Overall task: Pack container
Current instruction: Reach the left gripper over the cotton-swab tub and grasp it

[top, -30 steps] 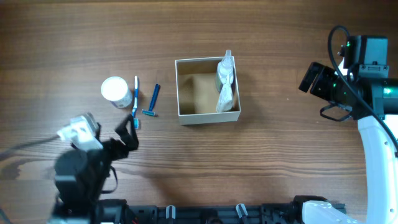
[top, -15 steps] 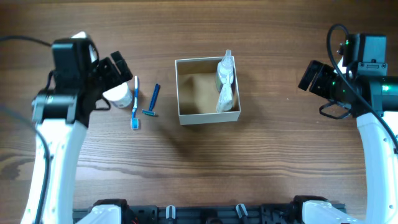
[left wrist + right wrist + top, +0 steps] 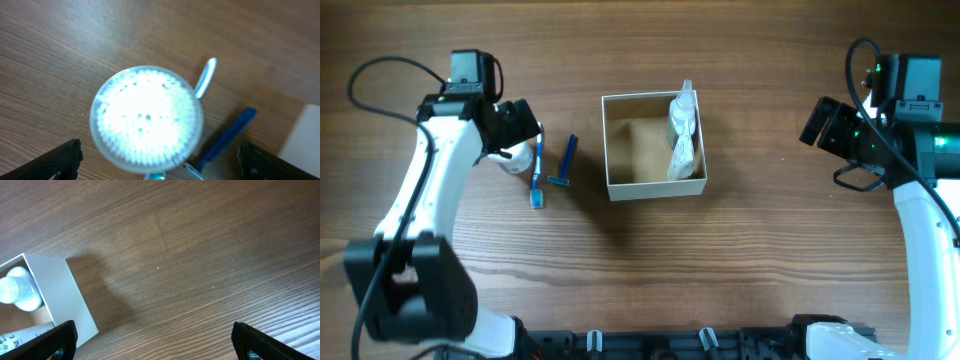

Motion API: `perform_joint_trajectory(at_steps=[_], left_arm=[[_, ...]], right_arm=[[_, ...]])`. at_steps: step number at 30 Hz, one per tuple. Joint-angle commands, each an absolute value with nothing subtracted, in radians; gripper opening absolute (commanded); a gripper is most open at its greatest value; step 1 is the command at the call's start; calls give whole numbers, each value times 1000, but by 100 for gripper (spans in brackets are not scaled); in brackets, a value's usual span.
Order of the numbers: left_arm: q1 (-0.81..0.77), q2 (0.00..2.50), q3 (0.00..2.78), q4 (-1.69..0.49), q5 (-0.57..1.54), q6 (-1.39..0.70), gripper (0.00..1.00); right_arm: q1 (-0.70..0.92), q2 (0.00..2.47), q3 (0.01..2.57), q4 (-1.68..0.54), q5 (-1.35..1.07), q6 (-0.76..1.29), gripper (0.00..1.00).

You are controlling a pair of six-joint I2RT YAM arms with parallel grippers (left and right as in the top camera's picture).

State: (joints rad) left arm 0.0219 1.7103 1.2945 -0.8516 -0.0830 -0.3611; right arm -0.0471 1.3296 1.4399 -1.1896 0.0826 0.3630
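Resting in container: white bottle, tube

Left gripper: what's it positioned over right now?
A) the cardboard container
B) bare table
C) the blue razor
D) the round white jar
D: the left wrist view looks straight down on the round white jar, centred under the open left gripper. In the overhead view the container stands apart to the side.
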Motion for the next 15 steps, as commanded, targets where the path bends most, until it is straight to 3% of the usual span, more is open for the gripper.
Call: perform_joint_trajectory(at_steps=[1,10,12,15], left_arm=[[31,1774,1309,-841,-152,-353,100],[31,1813,1309,-789,-175,-348,98],[31,1816,1309,-791,-173,-348,88],[31,1816,1309,-791,-159,-348,83]], right_arm=[[-50,1339,1439,-1187,77,374,100],[-50,1339,1439,-1187,77,373,100],[-50,1339,1439,-1187,77,373,100],[-50,1339,1439,-1187,77,373,100]])
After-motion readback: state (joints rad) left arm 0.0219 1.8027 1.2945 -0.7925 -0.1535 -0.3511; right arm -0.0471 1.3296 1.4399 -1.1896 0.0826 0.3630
